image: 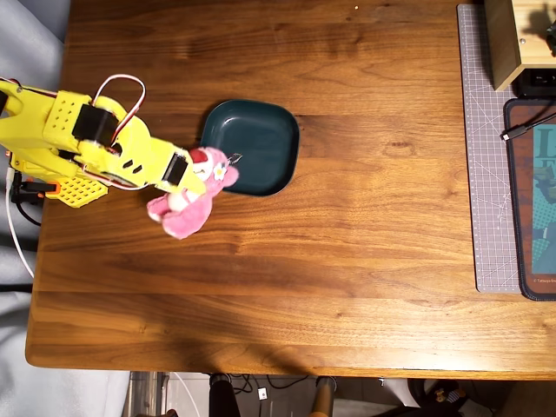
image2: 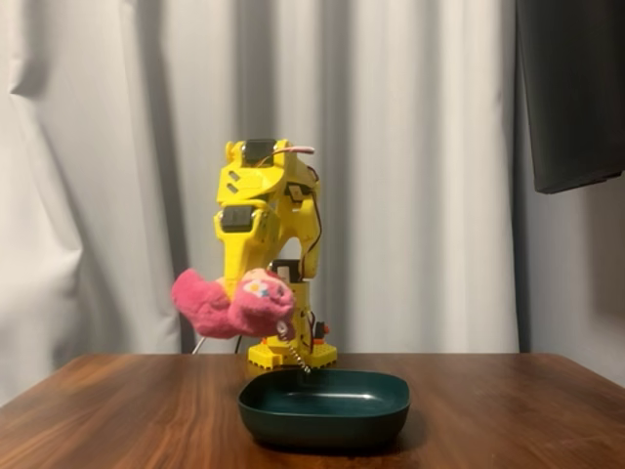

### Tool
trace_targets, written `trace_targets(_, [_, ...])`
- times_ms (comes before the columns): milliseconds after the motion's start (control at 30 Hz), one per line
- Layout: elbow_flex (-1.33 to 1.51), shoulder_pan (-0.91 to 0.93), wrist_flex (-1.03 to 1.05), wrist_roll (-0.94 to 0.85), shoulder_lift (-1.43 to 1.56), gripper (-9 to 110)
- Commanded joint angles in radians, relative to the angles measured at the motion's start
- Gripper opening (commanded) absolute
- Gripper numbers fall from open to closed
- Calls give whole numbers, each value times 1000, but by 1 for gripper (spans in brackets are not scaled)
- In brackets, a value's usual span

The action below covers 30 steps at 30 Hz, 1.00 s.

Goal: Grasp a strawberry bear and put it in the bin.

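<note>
**Bear held aloft at bin edge**

Overhead view. Yellow arm enters from the left edge. The tool (image: 193, 176) is closed on the strawberry bear (image: 189, 207); bear's head lies at the tool tip, its pink body trailing down-left below the tool in this view. The head overlaps the left rim of the bin (image: 261, 148), with the ball chain (image: 234, 158) over the dish's teal floor. Bin sits on the wooden table (image: 347, 261), upper centre-left. At the right edge: a grey cutting mat (image: 485, 174) with a printed grid, a dark-bordered mat (image: 532, 200) with blue artwork and large pale letters cut off by the frame, unreadable; tiny print near its lower corner also too small to read. A tan wooden box (image: 504, 39) sits at the top right corner. No brand marks legible on the arm.

Fixed view. Side-on, from table height; shows what the overhead cannot: the bear (image2: 234, 301) is clear of the table, hanging in the air, gripped by the tool (image2: 252, 285) from above. Bear lies roughly horizontal, head toward the right, body to the left. Chain (image2: 296, 352) dangles down toward the bin (image2: 324, 415), ending at its far rim; contact cannot be told. Pale curtain (image2: 439, 147) behind; dark panel (image2: 571, 88) at upper right. No writing visible.
</note>
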Motion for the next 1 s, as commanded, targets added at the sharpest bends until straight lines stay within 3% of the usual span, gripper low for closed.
trace_targets(0, [-114, 8, -41, 9, -57, 0])
trace_targets(300, [-107, 192, -219, 51, -235, 0])
trace_targets(533, [-172, 368, -224, 160, -282, 0])
trace_targets(967, [-278, 313, -227, 152, -376, 0])
